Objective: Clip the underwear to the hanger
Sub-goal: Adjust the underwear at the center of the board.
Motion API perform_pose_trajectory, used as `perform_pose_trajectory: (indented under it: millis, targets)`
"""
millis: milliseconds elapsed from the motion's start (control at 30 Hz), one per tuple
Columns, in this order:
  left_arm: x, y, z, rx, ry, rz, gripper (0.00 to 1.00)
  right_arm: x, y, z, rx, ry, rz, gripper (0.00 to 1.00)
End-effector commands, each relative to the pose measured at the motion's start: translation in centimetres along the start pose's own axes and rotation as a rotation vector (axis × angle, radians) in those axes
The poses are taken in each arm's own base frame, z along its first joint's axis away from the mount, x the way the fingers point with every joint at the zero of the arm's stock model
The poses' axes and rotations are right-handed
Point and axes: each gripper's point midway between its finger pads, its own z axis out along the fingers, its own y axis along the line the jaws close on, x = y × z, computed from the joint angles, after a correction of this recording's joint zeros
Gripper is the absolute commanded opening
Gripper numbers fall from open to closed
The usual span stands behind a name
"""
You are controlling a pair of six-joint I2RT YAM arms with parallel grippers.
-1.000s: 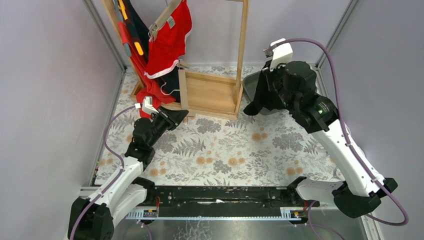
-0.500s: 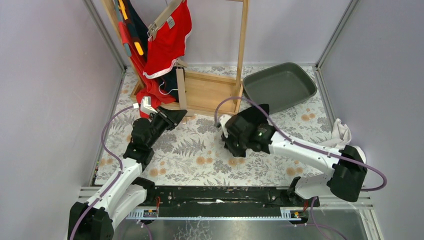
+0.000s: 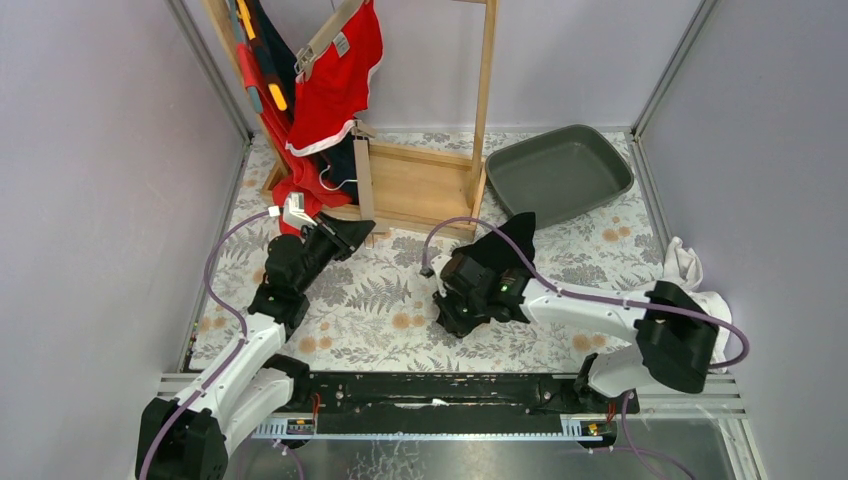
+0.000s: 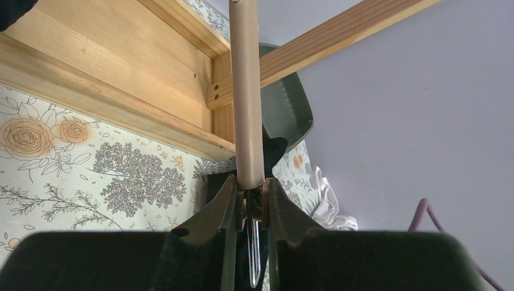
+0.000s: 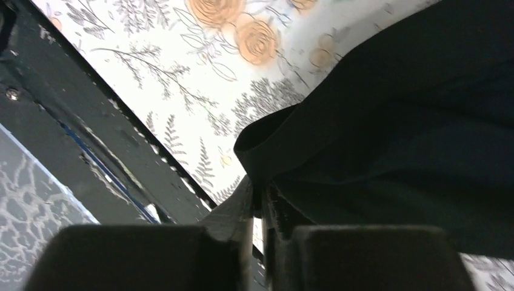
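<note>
black underwear (image 5: 394, 121) is pinched by a folded edge in the right gripper (image 5: 259, 197), jaws pressed together on the cloth. in the overhead view it's over the middle of the floral table (image 3: 400, 300), on the near side of the grey tub (image 3: 560, 175).

hanger (image 4: 247, 91) is the beige bar gripped at its near end by the left gripper (image 4: 250, 194), jaws closed tight on it. the bar's long axis runs straight away from the left jaws toward the far wall, alongside the base of the wooden rack (image 3: 425, 185).

key relation: the underwear sits to the right of the hanger and well apart from it, so the cloth has to go left and away to reach the bar. the right arm carries the cloth, the left arm only holds the bar. a small clip seems to sit at the bar's far end, but it's too small to be sure.

counts:
- one black underwear
- one held hanger
- one second hanger (image 3: 325, 40) up on the rack, with a red garment (image 3: 345, 75) clipped to it
- one tub
- one white cloth (image 3: 685, 265) at the right edge
- two grippers

more red and dark cloth hangs at the rack's left; can't count those pieces.
</note>
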Motion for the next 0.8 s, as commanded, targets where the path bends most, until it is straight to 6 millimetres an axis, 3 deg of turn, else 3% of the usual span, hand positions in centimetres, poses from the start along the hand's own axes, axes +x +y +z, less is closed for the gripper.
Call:
perform_pose_trajectory:
  millis: [0, 100, 233, 400, 600, 767]
  targets:
    - [-1.1, -1.0, 0.1, 0.039, -0.049, 0.034, 0.0, -3.9, 3.9, 1.2, -0.134, -0.095, -0.055, 0.26]
    - [-1.2, -0.9, 0.0, 0.033, -0.053, 0.041, 0.0, -5.2, 4.5, 1.5, -0.144, -0.147, -0.07, 0.44]
    - [-1.3, -0.9, -0.1, 0.025, -0.06, 0.047, 0.0, -6.8, 2.9, 0.2, -0.057, -0.275, -0.044, 0.6]
    - [-1.1, -0.8, 0.1, 0.032, -0.052, 0.044, 0.0, -7.7, -1.1, -0.9, 0.153, -0.342, 0.011, 0.62]
    - [-0.9, -0.7, 0.1, 0.033, -0.048, 0.038, 0.0, -7.9, -6.2, 1.3, 0.3, -0.259, 0.115, 0.61]
    - [-0.8, -0.4, 0.2, 0.025, -0.048, 0.038, 0.0, -9.1, -8.1, 2.2, 0.374, -0.242, 0.148, 0.57]
